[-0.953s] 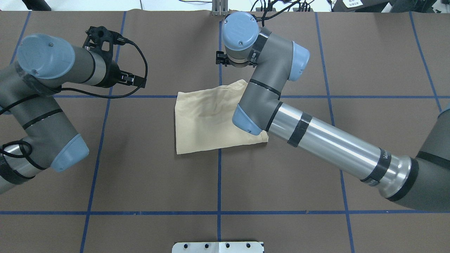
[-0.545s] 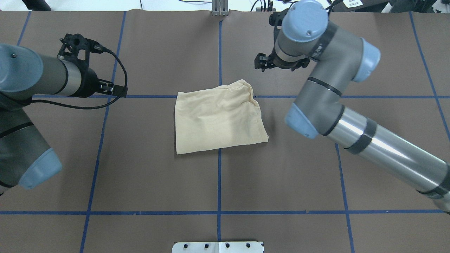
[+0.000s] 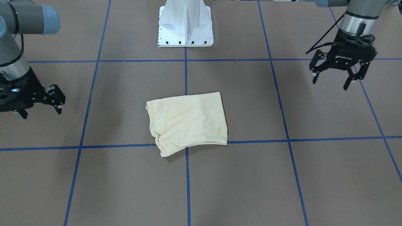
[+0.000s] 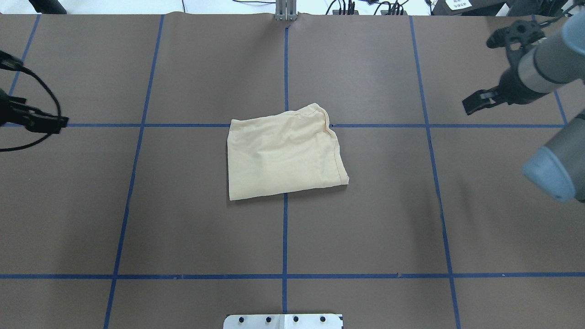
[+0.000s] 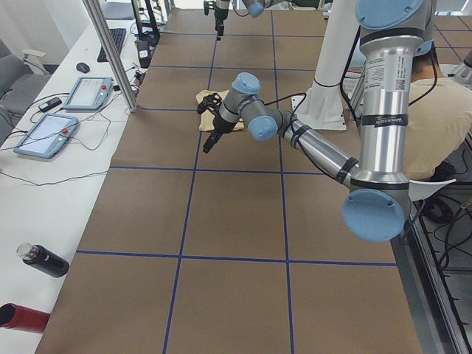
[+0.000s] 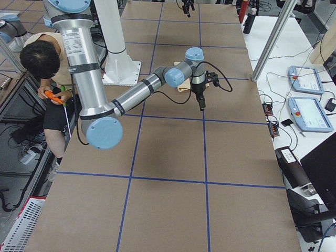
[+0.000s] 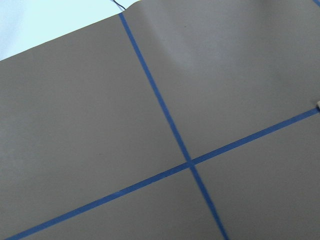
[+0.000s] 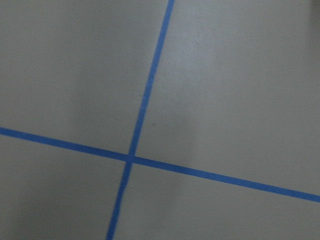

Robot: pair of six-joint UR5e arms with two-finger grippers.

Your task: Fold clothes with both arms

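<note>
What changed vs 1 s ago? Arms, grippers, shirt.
The grey-silver right arm, which was over the right part of the folded pale cream-yellow shirt a second ago, swung away to the table's right side. The left arm pulled further off to the left. The right gripper and left gripper hang open and empty; no grasp or release shows. The shirt keeps its spot and outline on the brown table.

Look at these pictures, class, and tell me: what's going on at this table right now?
Two robot arms are working on folding a cream shirt. It lies folded into a compact rectangle at the middle of the table, and neither arm touches it. The left gripper and the right gripper both hang open and empty, far out on opposite sides. The fold looks done, or nearly so.
</note>
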